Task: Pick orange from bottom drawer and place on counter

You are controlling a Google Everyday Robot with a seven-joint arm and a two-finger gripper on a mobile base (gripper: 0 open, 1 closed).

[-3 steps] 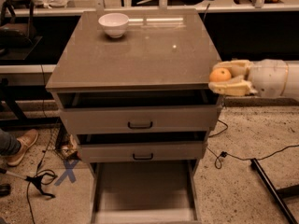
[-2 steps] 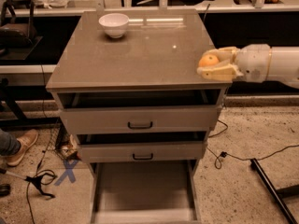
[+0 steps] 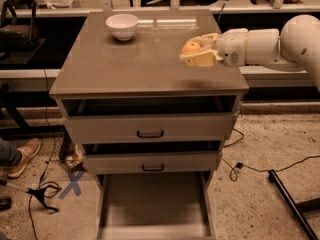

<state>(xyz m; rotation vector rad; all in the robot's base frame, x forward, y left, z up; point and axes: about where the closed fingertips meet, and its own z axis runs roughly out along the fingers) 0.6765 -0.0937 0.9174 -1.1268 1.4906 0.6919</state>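
Note:
My gripper (image 3: 194, 52) reaches in from the right on a white arm and is shut on the orange (image 3: 190, 47). It holds the fruit just above the right half of the counter (image 3: 125, 64), and a shadow falls on the slab beneath it. The bottom drawer (image 3: 152, 204) is pulled fully out at floor level and its flat grey floor is bare.
A white bowl (image 3: 122, 25) stands at the back left of the counter. The two upper drawers (image 3: 150, 129) with dark handles stand slightly ajar. A person's shoe (image 3: 22, 155), a blue X floor mark (image 3: 71, 183) and cables (image 3: 250, 166) lie around the cabinet.
My gripper has carried the orange leftward and inward, from beside the cabinet's right edge to over the counter's right half.

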